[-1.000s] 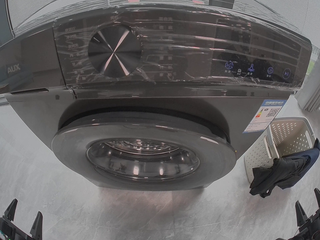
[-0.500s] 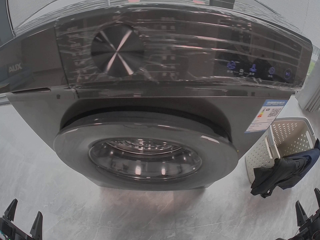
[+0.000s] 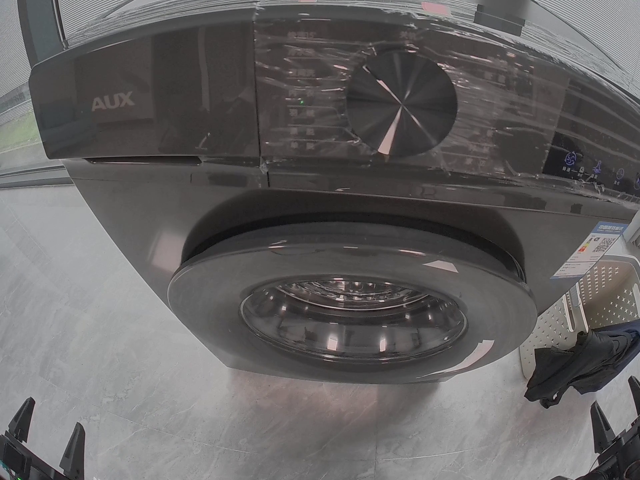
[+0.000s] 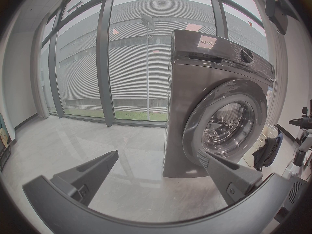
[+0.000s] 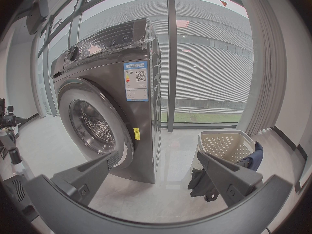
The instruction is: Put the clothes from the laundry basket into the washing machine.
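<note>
Left gripper [image 3: 52,416] and right gripper [image 3: 614,395] hang low over the floor [image 3: 133,355], both spread wide and empty, well short of the washer [image 3: 133,201], whose round door [image 3: 353,308] is shut. Just right of the washer stands the basket [image 3: 600,288] — dark clothes [image 3: 577,368] drape over its near rim, close to the right gripper.

One washing machine [image 3: 167,221], one round glass door [image 3: 353,261], one control dial [image 3: 401,103], one energy label [image 5: 136,81], one yellow sticker [image 5: 136,133], one white laundry basket [image 5: 224,143], one black garment [image 3: 573,365], one navy garment [image 5: 256,155].
</note>
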